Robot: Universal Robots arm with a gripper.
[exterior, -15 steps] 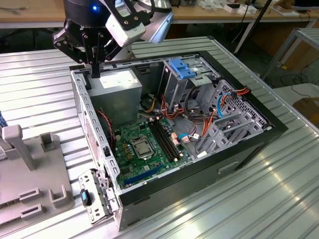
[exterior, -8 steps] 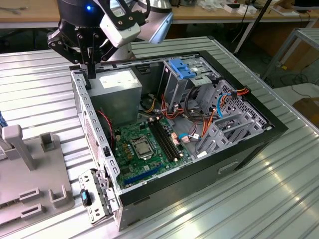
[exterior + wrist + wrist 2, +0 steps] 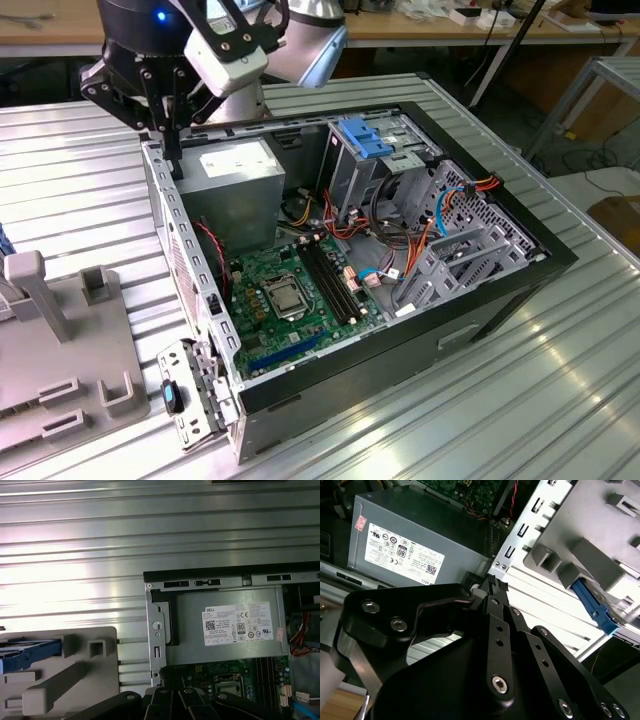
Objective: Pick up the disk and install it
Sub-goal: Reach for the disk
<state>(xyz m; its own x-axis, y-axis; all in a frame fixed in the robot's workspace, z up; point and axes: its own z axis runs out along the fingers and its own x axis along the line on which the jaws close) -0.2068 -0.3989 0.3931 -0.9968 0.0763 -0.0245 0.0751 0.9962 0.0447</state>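
Black end effector [image 3: 495, 585], closed, empty, above case [image 3: 400, 340]

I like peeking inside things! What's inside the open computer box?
A grey power supply, a green circuit board and red wires. The supply covers whatever lies beneath it.

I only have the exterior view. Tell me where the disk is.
Observer: The first wrist view shows the disk resting in the grey fixture on the table, outside the case.
Operator: Report whether the claw has it.
Observer: No. In the second wrist view the claw hangs beside the power supply, while the disk's blue carrier sits at the fixture, apart from it.
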